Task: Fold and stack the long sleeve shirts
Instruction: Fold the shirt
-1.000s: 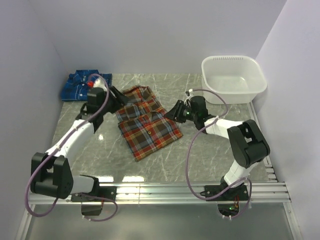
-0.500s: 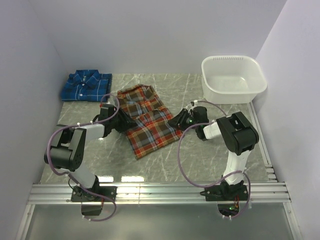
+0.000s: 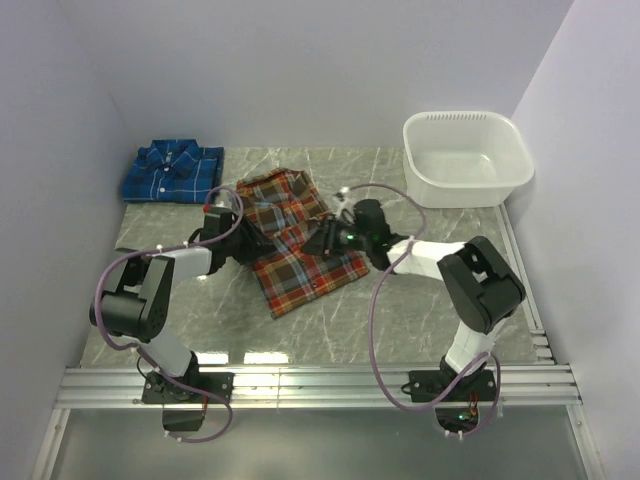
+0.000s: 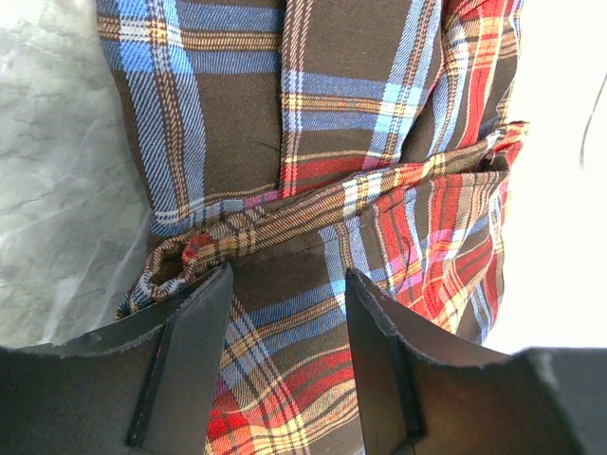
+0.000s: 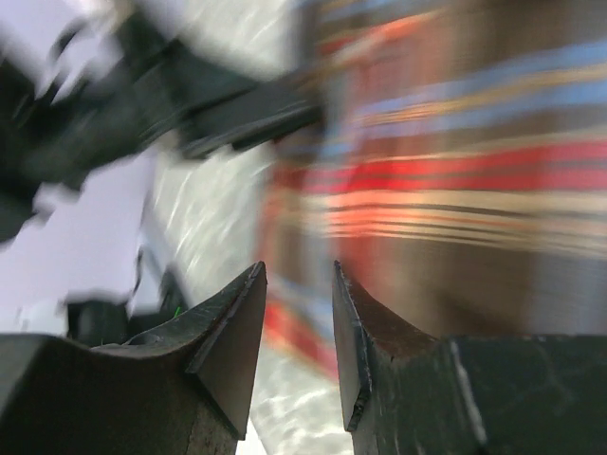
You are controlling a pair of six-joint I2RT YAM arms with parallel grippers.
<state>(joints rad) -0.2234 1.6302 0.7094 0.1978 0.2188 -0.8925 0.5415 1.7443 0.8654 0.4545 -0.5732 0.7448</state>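
The red-orange plaid shirt (image 3: 300,262) lies partly folded in the middle of the table, collar toward the back. The blue plaid shirt (image 3: 172,172) rests folded at the back left. My left gripper (image 3: 254,245) sits low at the red shirt's left edge. In the left wrist view its jaws (image 4: 287,284) stand open over the plaid cloth (image 4: 379,142), beside a bunched cuff (image 4: 175,265). My right gripper (image 3: 323,240) reaches over the same shirt's right side. The right wrist view is blurred; that gripper (image 5: 296,275) is open, nothing between its fingers, the plaid (image 5: 455,171) beyond them.
A white plastic tub (image 3: 467,157) stands at the back right corner. Grey marble tabletop (image 3: 420,320) shows in front of and to the right of the red shirt. Walls close in the left, back and right sides.
The left arm came down at the red shirt's left edge. The right gripper swept left onto the red shirt. The red shirt's shape shifted slightly.
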